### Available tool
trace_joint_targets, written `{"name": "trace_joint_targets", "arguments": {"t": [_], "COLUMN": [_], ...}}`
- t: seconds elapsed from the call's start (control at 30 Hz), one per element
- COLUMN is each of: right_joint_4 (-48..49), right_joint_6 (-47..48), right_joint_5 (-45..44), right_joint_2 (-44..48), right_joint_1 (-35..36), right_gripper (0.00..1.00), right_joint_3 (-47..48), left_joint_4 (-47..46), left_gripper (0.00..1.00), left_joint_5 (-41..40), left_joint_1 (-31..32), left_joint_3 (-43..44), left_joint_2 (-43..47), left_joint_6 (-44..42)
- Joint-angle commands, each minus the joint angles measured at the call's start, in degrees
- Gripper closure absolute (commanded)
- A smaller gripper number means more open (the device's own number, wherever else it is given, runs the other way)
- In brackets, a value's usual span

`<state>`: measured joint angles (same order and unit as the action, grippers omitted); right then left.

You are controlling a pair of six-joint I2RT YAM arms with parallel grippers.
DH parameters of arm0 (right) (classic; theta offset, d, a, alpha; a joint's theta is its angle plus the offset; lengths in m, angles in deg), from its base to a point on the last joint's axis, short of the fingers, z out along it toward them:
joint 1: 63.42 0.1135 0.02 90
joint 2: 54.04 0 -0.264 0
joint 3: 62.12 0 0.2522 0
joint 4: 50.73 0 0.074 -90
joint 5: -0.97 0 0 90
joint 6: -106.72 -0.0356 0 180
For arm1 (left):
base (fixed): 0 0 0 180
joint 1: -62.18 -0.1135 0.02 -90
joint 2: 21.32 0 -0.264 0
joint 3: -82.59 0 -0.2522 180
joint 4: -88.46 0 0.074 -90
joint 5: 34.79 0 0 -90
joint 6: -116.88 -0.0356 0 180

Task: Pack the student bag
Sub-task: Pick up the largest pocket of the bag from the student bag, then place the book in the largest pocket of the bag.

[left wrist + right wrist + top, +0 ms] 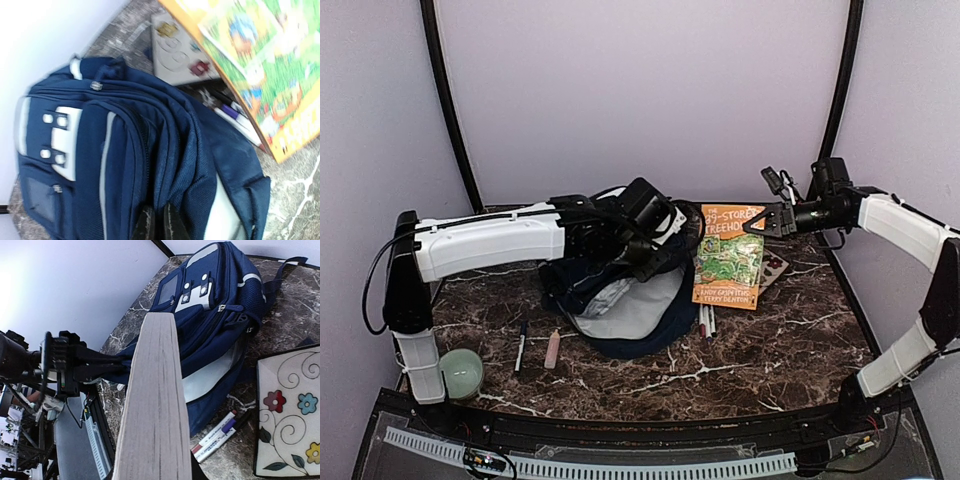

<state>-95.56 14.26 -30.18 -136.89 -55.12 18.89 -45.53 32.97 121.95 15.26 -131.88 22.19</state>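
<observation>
Jaws of the left gripper (157,226) pinched tight on navy fabric at the mouth of the student bag (115,150), seemingly propping the lip; right gripper (761,222) clamped on the back corner of a paperback book (728,258), page edge toward its own camera; bag sits mid-worktop (770,350) toward the back edge, just beside the book on the robot's left; grey lining (632,302) gapes toward the near edge; book's long axis probably needs swinging leftward into that gap; markers (707,320) lie at the book's near end.
</observation>
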Motion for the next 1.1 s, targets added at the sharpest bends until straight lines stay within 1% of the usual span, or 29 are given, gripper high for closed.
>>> {"name": "trace_joint_targets", "arguments": {"t": [0.0, 0.07, 0.2, 0.27, 0.33, 0.4, 0.47, 0.63, 0.67, 0.8, 0.93, 0.97, 1.0, 1.07], "right_joint_4": [0.8, 1.8, 8.9, 11.8, 13.1, 16.1, 17.3, 13.8, 15.0, 25.0, 32.8, 35.8, 38.1, 37.8], "right_joint_6": [-6.3, -8.9, -16.5, -19.3, -20.6, -23.8, -24.9, -21.8, -23.0, -30.5, -37.5, -40.8, -42.3, -41.3], "right_joint_5": [6.2, 6.7, 8.8, 9.7, 9.6, 9.8, 9.5, 6.9, 6.3, 4.2, 1.7, 1.7, 1.6, 0.9], "right_joint_2": [-1.2, -1.1, -1.4, -2.8, -5.0, -7.4, -10.7, -19.7, -20.9, -26.3, -32.7, -34.3, -35.8, -39.0], "right_joint_1": [4.6, 7.6, 13.3, 15.7, 18.0, 20.5, 22.6, 26.3, 26.6, 26.6, 26.6, 26.6, 26.6, 26.4], "right_gripper": [1.00, 1.00, 1.00, 1.00, 1.00, 1.00, 1.00, 1.00, 1.00, 1.00, 1.00, 1.00, 1.00, 1.00], "right_joint_3": [3.7, 2.7, -3.0, -5.0, -5.4, -5.3, -3.8, 2.8, 3.2, 4.6, 9.0, 9.8, 10.9, 14.8], "left_joint_4": [-3.8, -4.6, -5.7, -6.2, -7.0, -7.3, -7.5, -8.3, -8.3, -8.3, -8.3, -8.4, -8.6, -9.5], "left_gripper": [1.00, 1.00, 1.00, 1.00, 1.00, 1.00, 1.00, 1.00, 1.00, 1.00, 1.00, 1.00, 1.00, 1.00], "left_joint_5": [-10.9, -12.3, -14.0, -15.2, -15.7, -15.9, -15.9, -16.1, -16.1, -16.2, -16.4, -16.3, -16.1, -16.0], "left_joint_1": [-1.4, -1.4, -1.5, -1.5, -1.6, -1.8, -1.9, -2.1, -2.1, -2.1, -2.1, -2.1, -2.1, -2.1], "left_joint_3": [2.0, 2.1, 3.1, 3.8, 4.2, 4.7, 5.1, 5.2, 5.3, 5.2, 4.6, 4.3, 4.0, 2.7], "left_joint_2": [6.5, 7.4, 8.2, 8.5, 8.8, 9.0, 9.2, 10.0, 10.2, 11.7, 13.6, 14.2, 14.7, 16.3], "left_joint_6": [-3.6, -4.7, -6.1, -6.9, -7.4, -7.4, -7.3, -7.3, -7.1, -7.4, -7.1, -7.0, -7.0, -7.0]}}
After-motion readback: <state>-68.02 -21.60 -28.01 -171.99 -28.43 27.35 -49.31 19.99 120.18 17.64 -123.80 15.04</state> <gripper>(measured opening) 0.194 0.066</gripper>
